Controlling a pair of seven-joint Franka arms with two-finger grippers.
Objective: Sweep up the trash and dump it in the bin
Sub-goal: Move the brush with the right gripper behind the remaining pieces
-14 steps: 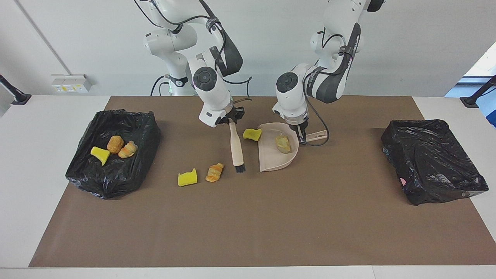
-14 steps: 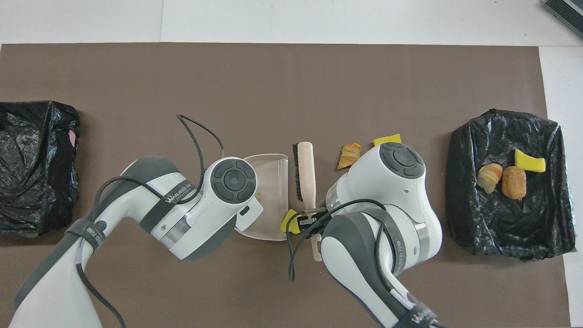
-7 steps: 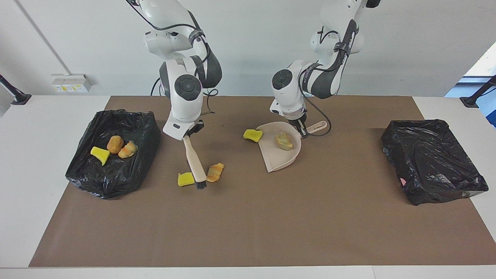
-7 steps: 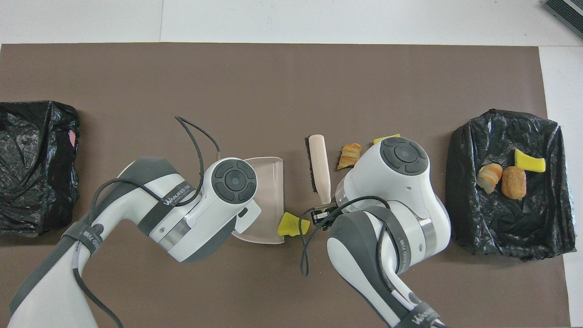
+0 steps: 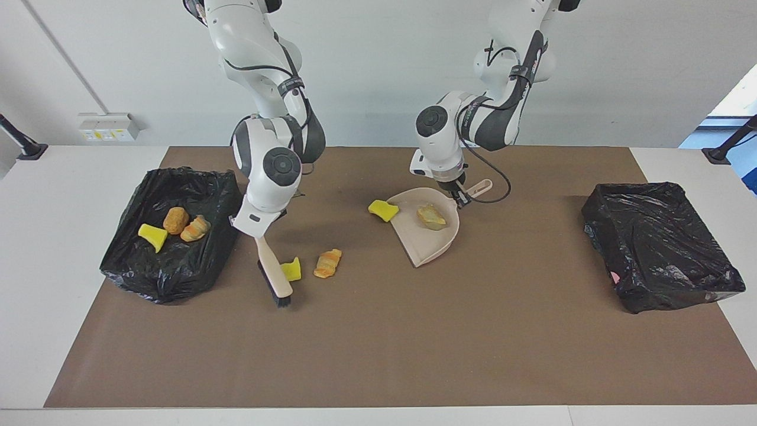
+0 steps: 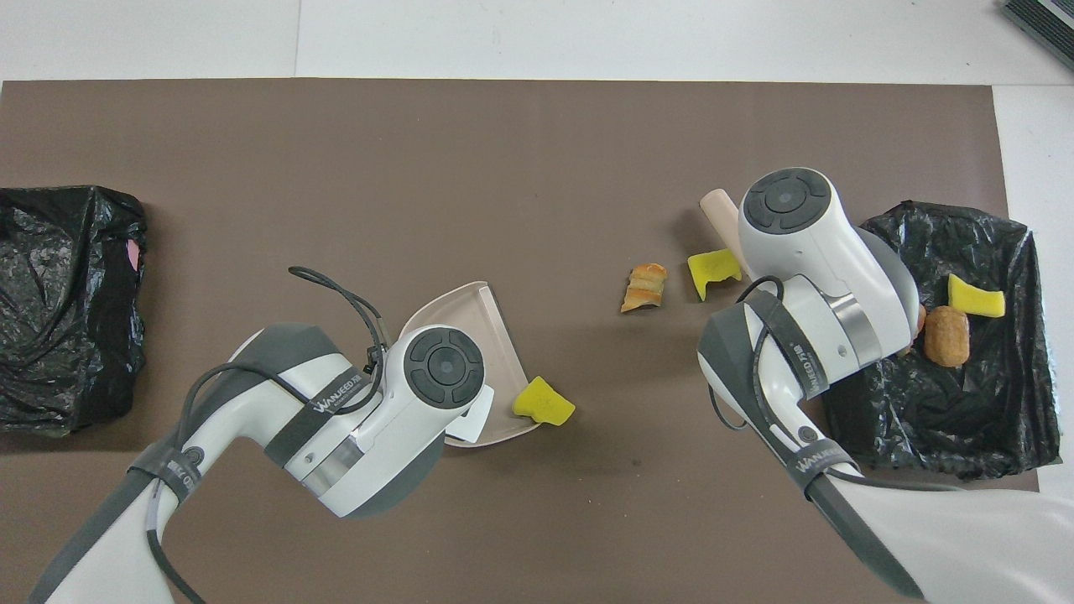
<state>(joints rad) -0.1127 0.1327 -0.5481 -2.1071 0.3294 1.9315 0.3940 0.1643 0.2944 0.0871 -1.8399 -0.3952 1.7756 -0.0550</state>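
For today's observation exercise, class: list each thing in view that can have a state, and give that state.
left tool: shut on the dustpan's handle.
right tool: shut on the brush's handle.
dustpan: held, bread piece in it.
brush: held, bristles down at the mat.
sponge chunk by dustpan: loose, at the pan's edge.
sponge chunk by brush: loose on mat.
croissant piece: loose on mat.
bin at right arm's end: holds three trash pieces.

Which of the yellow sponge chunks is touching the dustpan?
The yellow sponge chunk against the dustpan's rim. Another lies beside the brush, and a third sits in the bin.
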